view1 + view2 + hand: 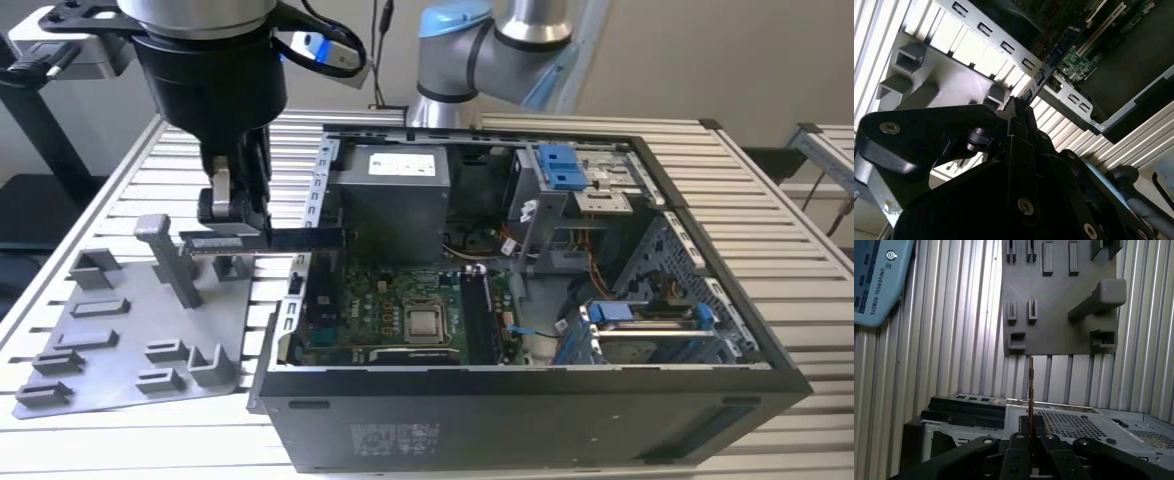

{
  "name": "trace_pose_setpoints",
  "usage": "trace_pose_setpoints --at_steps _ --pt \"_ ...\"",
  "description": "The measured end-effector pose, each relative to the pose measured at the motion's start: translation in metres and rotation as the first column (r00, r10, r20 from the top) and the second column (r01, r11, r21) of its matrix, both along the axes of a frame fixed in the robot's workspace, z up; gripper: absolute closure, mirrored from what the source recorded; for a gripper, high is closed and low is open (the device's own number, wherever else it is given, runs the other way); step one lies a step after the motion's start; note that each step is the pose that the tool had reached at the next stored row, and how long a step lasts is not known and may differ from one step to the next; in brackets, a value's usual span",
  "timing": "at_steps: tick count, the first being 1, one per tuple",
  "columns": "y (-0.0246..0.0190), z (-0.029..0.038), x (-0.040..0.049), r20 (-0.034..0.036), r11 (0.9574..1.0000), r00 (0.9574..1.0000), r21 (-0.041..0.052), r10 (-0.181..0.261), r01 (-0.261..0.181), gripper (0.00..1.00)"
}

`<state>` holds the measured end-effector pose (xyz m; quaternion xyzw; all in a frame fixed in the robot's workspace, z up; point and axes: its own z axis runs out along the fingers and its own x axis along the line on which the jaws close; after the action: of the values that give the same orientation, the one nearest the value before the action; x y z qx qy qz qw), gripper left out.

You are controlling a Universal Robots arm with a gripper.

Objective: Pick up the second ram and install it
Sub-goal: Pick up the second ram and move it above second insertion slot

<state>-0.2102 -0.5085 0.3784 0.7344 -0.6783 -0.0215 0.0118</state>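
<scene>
Gripper [240,222] pinching the second ram [307,238] between grey holder plate [120,340] and computer case [534,425].
The fingers hide the strip's clamped part; the first wrist view shows it edge-on [1031,385].

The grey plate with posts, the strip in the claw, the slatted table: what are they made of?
The grey holder plate looks like matte plastic: uniform grey, blocky posts. The second ram, clamped in the gripper, looks like rigid circuit board: thin, flat, dark. The table seems bare metal, probably aluminium: pale ribbed slats, dull sheen.
</scene>
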Motion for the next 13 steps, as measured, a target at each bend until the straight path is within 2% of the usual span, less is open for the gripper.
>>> trace_pose_setpoints --at_steps 13 --pt "0.0000 -0.0001 0.0325 -0.0001 1.0000 1.0000 0.0000 0.000 0.000 0.85"
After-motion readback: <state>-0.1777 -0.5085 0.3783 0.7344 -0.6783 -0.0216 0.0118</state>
